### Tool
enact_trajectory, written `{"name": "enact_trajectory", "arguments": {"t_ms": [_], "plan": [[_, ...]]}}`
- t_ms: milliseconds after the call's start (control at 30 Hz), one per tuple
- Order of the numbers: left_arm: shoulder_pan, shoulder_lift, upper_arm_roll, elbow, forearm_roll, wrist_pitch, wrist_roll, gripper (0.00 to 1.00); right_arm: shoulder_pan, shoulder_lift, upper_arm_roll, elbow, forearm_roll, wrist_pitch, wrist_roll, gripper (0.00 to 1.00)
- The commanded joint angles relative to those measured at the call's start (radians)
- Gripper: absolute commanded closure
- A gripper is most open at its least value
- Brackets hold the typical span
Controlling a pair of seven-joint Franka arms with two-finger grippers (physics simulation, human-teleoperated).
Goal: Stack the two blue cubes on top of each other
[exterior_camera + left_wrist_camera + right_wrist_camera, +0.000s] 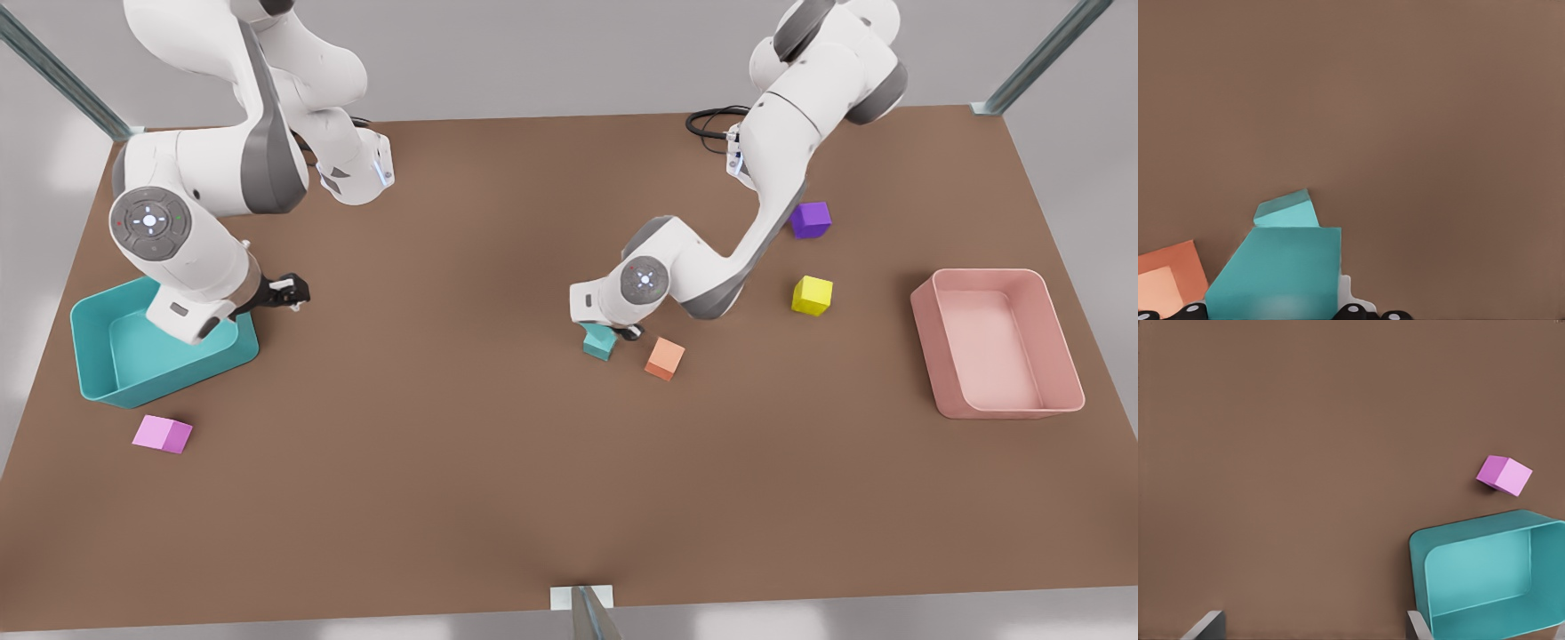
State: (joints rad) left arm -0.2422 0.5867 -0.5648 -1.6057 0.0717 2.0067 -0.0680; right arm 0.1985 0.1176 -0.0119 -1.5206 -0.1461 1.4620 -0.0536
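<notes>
In the left wrist view one blue cube (1275, 273) sits between the fingers of my left gripper (1271, 315), which is shut on it. The other blue cube (1286, 212) lies just beyond it on the table; I cannot tell whether they touch. The front view has the left gripper (620, 332) low near the table's middle, over a blue cube (598, 345); the two cubes cannot be told apart there. My right gripper (292, 292) waits open on the front view's left, beside the teal bin (98, 378).
An orange cube (665, 358) lies close beside the blue cubes. A yellow cube (812, 295) and a purple cube (810, 220) sit farther toward the front view's right, before a pink bin (1058, 402). A pink cube (163, 434) lies near the teal bin.
</notes>
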Motion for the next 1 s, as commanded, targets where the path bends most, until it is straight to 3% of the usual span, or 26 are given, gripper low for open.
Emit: {"name": "enact_trajectory", "arguments": {"t_ms": [0,233,600,633,667,967], "plan": [[-0.014,0.007,-0.004,0.003,0.005,-0.013,-1.070,0.39,-0.005,-0.001,0.000,0.000,0.002,-0.009,-0.048,0.00],[-0.020,0.076,0.016,-0.022,0.083,0.098,-1.069,0.39,-0.005,-0.001,0.000,0.000,0.000,-0.011,-0.055,0.00],[-0.019,0.108,0.017,-0.023,0.111,0.098,-1.069,0.36,-0.005,0.001,0.000,0.000,0.000,-0.011,-0.055,0.00],[-0.019,0.110,0.017,-0.023,0.112,0.098,-1.069,0.28,-0.005,0.001,0.000,0.000,0.000,-0.011,-0.055,0.00],[-0.019,0.110,0.019,-0.023,0.112,0.096,-1.067,0.00,-0.005,0.001,0.000,0.000,0.000,-0.011,-0.055,0.00],[-0.006,0.078,0.011,-0.022,0.112,0.057,-1.092,0.00,-0.005,0.001,0.000,0.000,0.000,-0.011,-0.055,0.00]]}}
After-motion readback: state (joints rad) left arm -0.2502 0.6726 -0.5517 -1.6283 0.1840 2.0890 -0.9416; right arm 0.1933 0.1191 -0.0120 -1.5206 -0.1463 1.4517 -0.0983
